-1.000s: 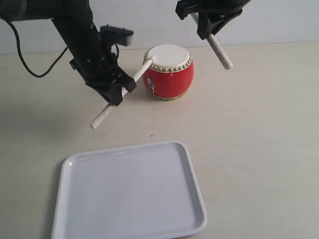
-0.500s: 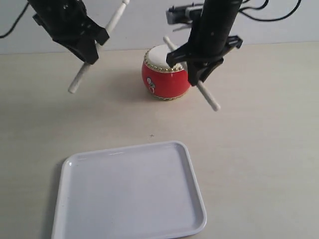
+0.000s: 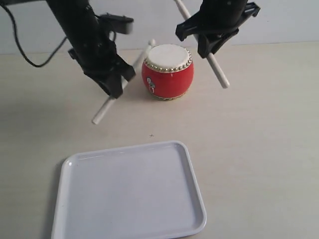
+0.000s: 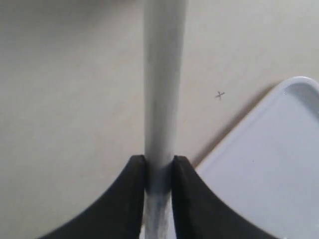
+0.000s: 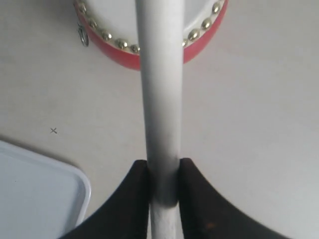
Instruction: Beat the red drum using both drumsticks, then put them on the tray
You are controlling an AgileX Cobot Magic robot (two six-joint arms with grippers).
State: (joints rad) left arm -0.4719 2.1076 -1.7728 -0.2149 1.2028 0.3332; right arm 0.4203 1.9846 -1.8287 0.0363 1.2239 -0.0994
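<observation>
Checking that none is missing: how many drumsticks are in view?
2. One drumstick is clamped in the left gripper, left of the red drum; the other drumstick in the right gripper, raised at the drum's right.

Pale beige counter (image 3: 259,149), faint grain. Small dark cross mark (image 3: 151,135) near centre. Plain light wall (image 3: 289,20) behind.
</observation>
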